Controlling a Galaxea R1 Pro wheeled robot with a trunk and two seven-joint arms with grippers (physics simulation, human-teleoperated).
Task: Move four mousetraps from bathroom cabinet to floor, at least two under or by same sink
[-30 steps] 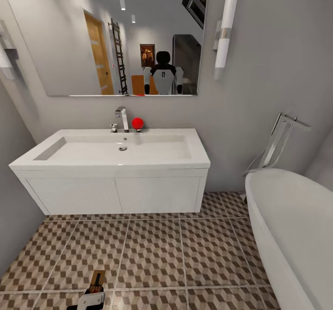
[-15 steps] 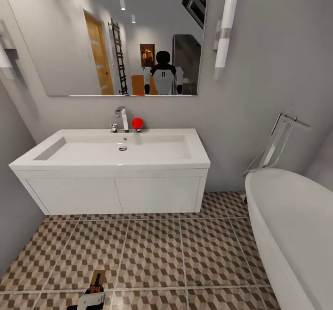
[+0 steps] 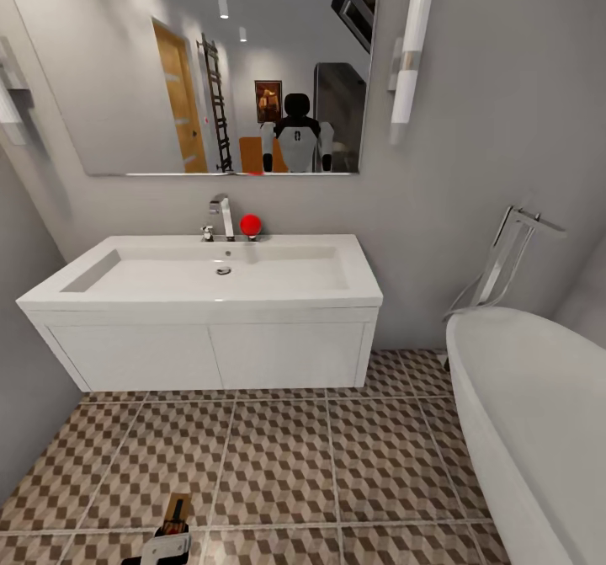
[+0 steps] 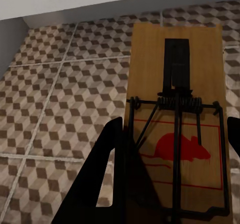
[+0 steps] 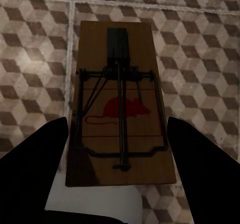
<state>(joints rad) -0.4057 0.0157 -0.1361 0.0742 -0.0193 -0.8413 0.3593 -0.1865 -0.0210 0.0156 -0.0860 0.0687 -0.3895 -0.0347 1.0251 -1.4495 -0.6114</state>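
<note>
Sink [image 3: 210,283]: long white basin on a wall-hung white vanity, chrome tap [image 3: 223,215] at its back edge with a small red ball [image 3: 250,225] just beside it – the basin itself holds nothing but its drain.
Bathroom floor [image 3: 337,464]: cube-patterned tiles running under the vanity and over to the white bathtub [image 3: 530,413].
Left gripper [image 3: 164,546]: low at the front edge of the head view, in front of the vanity's left half; its dark fingers [image 4: 107,179] sit close against the sides of a mousetrap [image 4: 176,119] – clamped on the board, which juts out over the tiles toward the vanity.
Second mousetrap [image 5: 120,103]: seen from the right wrist, a wooden board with wire spring and red mouse print, above the tiles.
Right gripper [image 5: 117,159]: its fingers sit close against the second mousetrap's edges; the board is clamped between them.
Mirror [image 3: 210,68]: above the sink, reflecting the robot, a door and a ladder rack.
</note>
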